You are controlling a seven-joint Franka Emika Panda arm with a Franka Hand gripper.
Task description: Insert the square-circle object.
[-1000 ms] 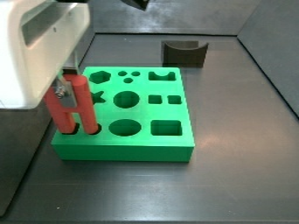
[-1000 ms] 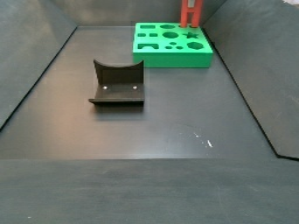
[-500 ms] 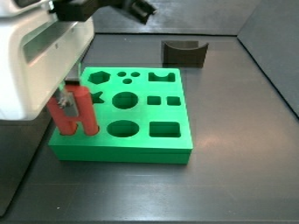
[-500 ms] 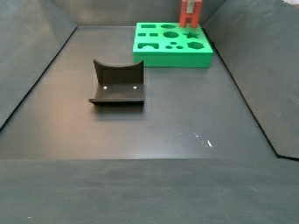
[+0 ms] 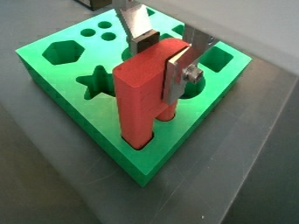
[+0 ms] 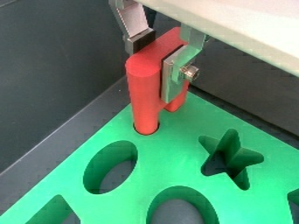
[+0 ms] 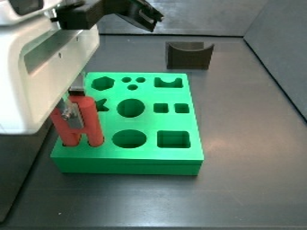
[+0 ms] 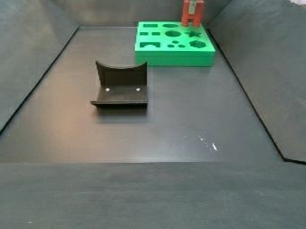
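Note:
The square-circle object is a red peg, a square bar joined to a round column. It stands upright with its lower end in a hole at a corner of the green slab. It shows in both wrist views and both side views. My gripper is shut on the peg's upper part, one silver finger on each side; it also shows in a wrist view and a side view. The slab has several shaped holes.
The dark fixture with a curved notch stands on the floor behind the slab; in a side view it is well apart from the slab. Dark walls enclose the floor. The arm's white body hangs over the slab's edge.
My gripper has moved down with the peg. The peg now sits lower in the slab's corner hole than a second ago.

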